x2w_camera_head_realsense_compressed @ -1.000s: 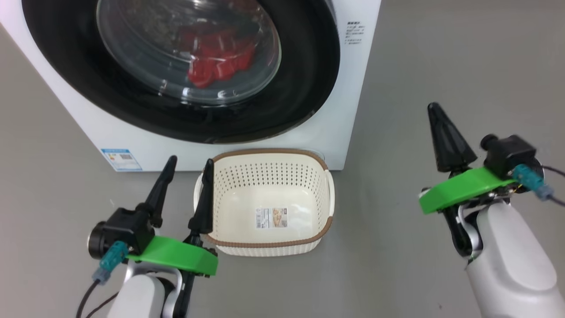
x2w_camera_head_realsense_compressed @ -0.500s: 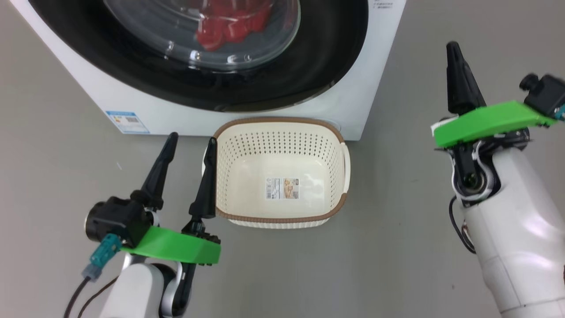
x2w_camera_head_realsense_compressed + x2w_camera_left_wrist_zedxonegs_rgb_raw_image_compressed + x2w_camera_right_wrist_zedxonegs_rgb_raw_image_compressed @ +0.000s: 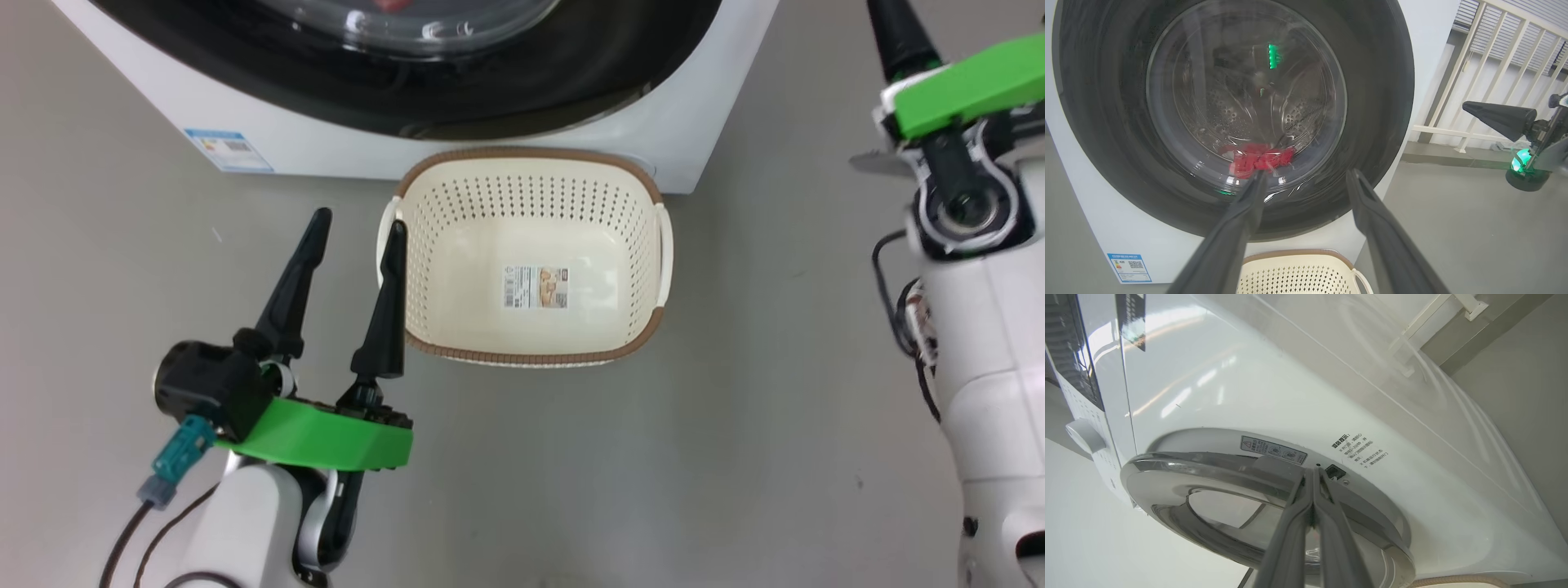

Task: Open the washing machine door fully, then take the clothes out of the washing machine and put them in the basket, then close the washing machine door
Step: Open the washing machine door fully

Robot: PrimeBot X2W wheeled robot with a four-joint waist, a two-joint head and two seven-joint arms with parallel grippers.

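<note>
Your right gripper (image 3: 1312,473) has its 2 fingers pressed together with nothing between them. In its wrist view the tips point at the chrome edge of the washing machine door (image 3: 1237,114), close to a small dark slot on the white front. Your left gripper (image 3: 360,220) stands wide and empty at 8 o'clock in the head view. Its inner finger overlaps the left handle of the basket (image 3: 522,153).

The door looks slightly open, so the latch seems to have let go. The clothes (image 3: 1259,158) lie at 6 o'clock in the drum, behind the glass. The basket is empty and sits against the foot of the washing machine (image 3: 1086,228), to the right of your left gripper.

Watch 3 things:

1. Closed tips on a glossy, curved rim have little purchase. They may skid off onto the white panel instead of prying the door out.
2. If the hinge is on the far side from your right gripper, as seems likely, the door will swing towards your left arm. That arm is aimed straight at the glass, so clear it first.
3. Any sideways drift of the left gripper could catch the basket handle and push the basket out from under the opening, so garments would drop on the floor.
</note>
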